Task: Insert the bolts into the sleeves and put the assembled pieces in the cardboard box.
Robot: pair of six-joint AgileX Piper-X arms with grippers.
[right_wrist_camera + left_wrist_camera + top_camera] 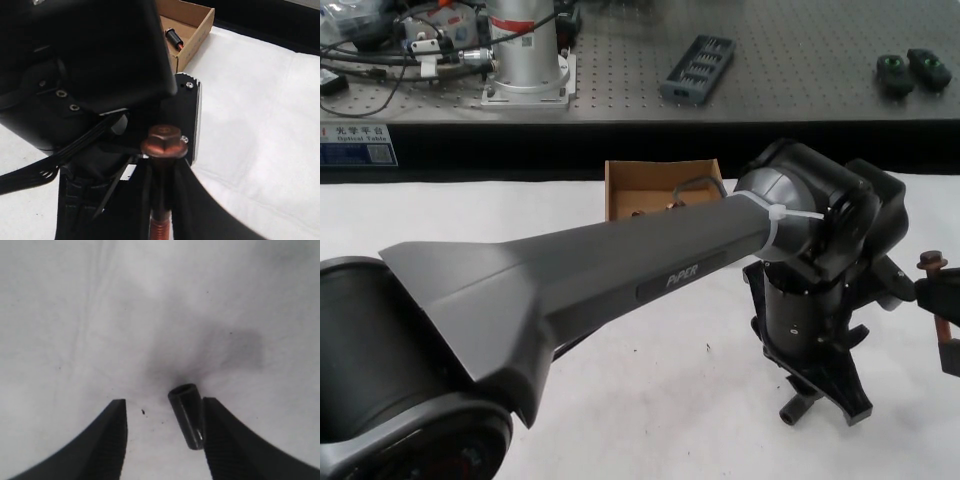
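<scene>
Left wrist view: left claw (164, 404) spread open around the lying sleeve (186, 415) on the bench (75, 315), crowding one finger. I'd centre it before closing. Right claw (161, 180) grips the bolt (161, 142), head up.

Sleeve (186, 417): showing glossy black.
Bolt (161, 142): gleaming copper-orange, head and shank alike.
Cardboard box (612, 195): showing plain brown.
Tabletop (670, 400): wearing white cloth, faintly dark-specked.
Left claw (162, 407): showing black, fine ribbing lining its inner faces.
Arm (600, 270): showing matt dark grey.
</scene>
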